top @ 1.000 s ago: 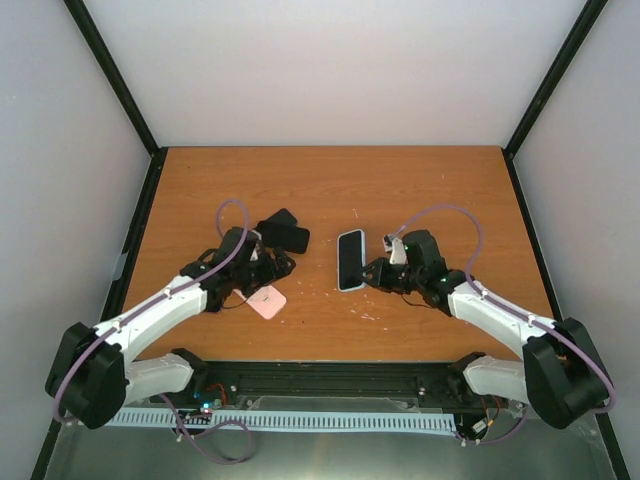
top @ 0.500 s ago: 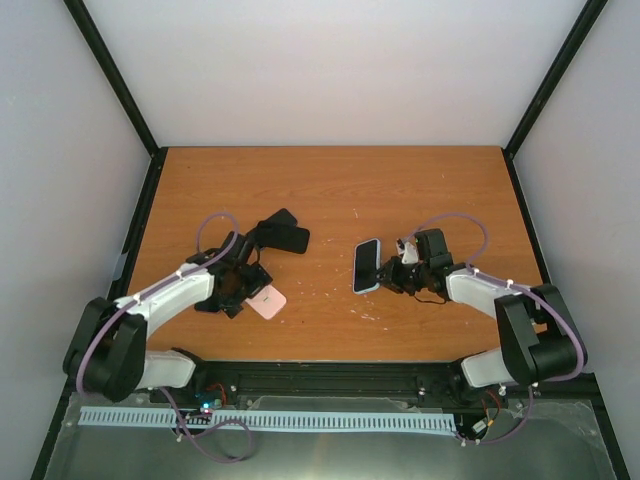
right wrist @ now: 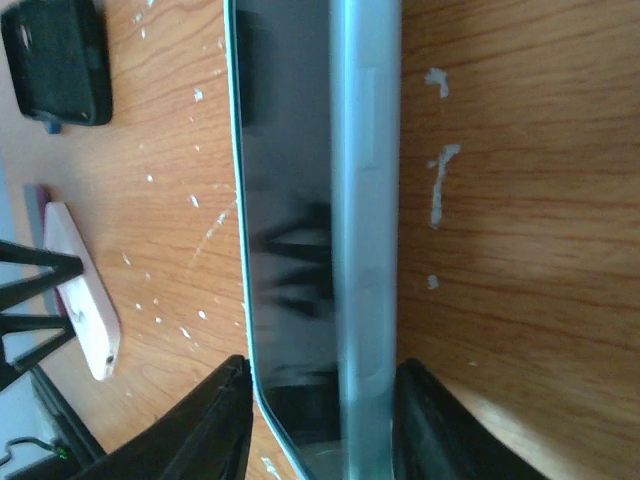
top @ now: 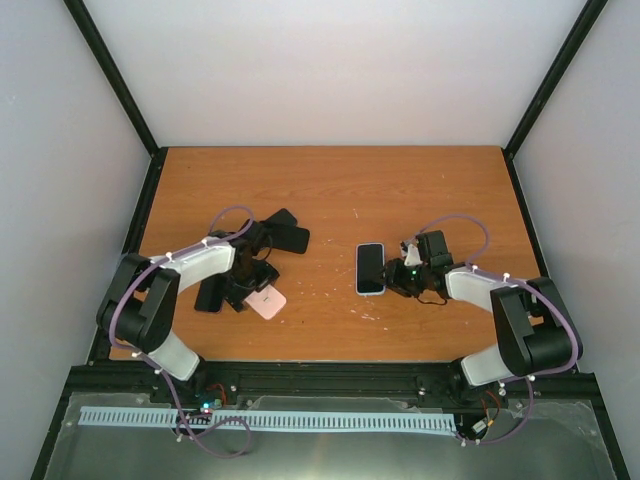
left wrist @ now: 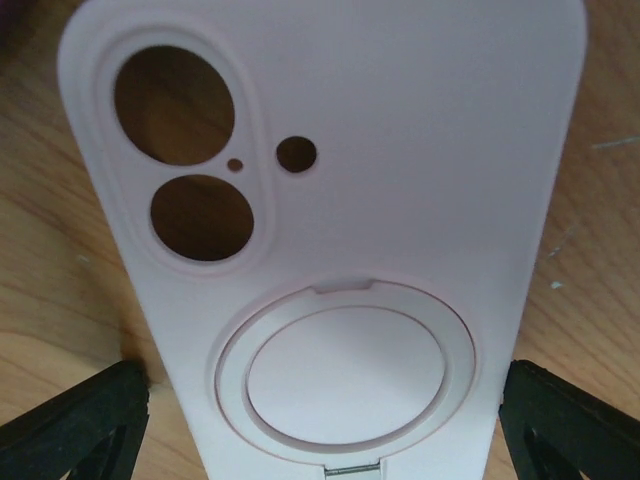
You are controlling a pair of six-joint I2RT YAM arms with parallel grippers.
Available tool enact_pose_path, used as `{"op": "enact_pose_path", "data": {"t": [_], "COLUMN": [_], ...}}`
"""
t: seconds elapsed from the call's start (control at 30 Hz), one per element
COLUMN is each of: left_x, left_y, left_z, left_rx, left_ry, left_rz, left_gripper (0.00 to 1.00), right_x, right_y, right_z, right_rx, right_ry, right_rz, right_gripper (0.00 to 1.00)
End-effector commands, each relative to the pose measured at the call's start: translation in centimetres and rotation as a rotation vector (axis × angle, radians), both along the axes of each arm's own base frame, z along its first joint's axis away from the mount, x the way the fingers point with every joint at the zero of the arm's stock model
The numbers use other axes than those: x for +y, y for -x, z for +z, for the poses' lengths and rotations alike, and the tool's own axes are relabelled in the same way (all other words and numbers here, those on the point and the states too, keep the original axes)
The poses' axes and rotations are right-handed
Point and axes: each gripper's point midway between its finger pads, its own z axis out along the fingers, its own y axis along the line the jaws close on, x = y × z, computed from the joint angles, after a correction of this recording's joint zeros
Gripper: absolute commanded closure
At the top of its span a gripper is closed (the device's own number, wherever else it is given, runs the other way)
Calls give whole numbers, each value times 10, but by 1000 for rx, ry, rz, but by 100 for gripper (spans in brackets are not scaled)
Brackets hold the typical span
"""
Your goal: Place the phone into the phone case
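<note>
The pink phone case (top: 266, 301) lies back up on the wooden table (top: 330, 190). In the left wrist view the case (left wrist: 330, 200) fills the frame, showing camera holes and a ring stand. My left gripper (top: 243, 286) is open; its black fingers (left wrist: 75, 425) straddle the case's near end, close to both edges. The phone (top: 370, 268), dark screen and pale blue rim, lies by my opening right gripper (top: 396, 276). In the right wrist view the phone (right wrist: 320, 200) runs away from the gripper (right wrist: 320, 430), side buttons showing.
A black folded case (top: 285, 233) lies just behind the left gripper and also shows in the right wrist view (right wrist: 55, 60). White specks dot the wood between case and phone. Black frame posts and white walls bound the table.
My right gripper has drawn the phone to the right and slightly nearer. My left arm has folded back and its gripper has shifted left around the pink case, which has stayed put.
</note>
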Motion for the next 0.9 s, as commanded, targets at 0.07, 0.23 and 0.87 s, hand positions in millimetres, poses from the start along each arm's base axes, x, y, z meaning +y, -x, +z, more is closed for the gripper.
{"op": "enact_pose_path", "data": {"t": [0.07, 0.23, 0.87], "left_x": [4, 2, -66], "left_y": [-1, -3, -33], "left_z": [-4, -11, 80], "left_rx": [31, 48, -343], "left_ry": [-23, -25, 418], "left_rz": [23, 20, -115], "left_gripper": [4, 9, 32], "right_x": [-14, -20, 30], "right_y": [-1, 2, 46], "right_z": [6, 20, 112], "right_rx": [-32, -60, -319], "right_ry": [66, 82, -220], "right_rz": [-40, -55, 0], "right_gripper": [40, 21, 12]}}
